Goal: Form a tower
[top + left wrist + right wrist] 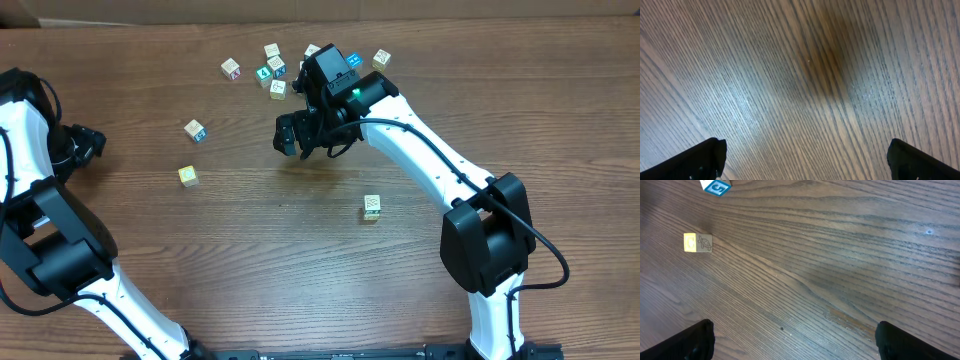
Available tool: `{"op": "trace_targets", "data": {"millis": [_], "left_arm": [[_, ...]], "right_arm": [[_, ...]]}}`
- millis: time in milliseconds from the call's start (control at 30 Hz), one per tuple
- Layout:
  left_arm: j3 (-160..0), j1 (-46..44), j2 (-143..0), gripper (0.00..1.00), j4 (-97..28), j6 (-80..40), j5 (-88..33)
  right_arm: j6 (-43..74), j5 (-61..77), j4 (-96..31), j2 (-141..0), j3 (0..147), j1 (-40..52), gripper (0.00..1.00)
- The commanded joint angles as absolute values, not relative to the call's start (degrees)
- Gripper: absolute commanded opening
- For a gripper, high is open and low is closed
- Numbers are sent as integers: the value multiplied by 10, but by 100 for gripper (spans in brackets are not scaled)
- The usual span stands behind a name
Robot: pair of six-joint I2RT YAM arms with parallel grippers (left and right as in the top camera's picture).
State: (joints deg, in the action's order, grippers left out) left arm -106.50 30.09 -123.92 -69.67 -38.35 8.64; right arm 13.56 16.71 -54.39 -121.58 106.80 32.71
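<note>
Over the table (pixel 250 260), left gripper (pixel 805 159) and right gripper (pixel 795 340) both hanging spread wide, cubes (pixel 231 68) sitting scattered near the right

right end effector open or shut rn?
Open. In the right wrist view, the right end effector has its fingertips at opposite bottom corners, only bare table between them; nothing held.

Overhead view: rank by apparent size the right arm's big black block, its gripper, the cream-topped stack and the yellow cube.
1. black block
2. right gripper
3. cream-topped stack and yellow cube, too alike to rank
The arm parts sit nearer the camera, which enlarges them.
</note>
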Motion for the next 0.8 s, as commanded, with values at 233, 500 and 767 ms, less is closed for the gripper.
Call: {"op": "trace_targets", "data": {"millis": [233,500,767], "left_arm": [[-1074,296,-1243,100,-698,-373,92],[-1074,296,-1243,100,-698,-373,92],[-1074,296,-1243,100,-698,-373,92]], "right_arm": [[137,170,-541,-1218,1068,325,100],[137,170,-541,-1218,1068,325,100],[188,245,-427,-1218,1073,325,100]]}}
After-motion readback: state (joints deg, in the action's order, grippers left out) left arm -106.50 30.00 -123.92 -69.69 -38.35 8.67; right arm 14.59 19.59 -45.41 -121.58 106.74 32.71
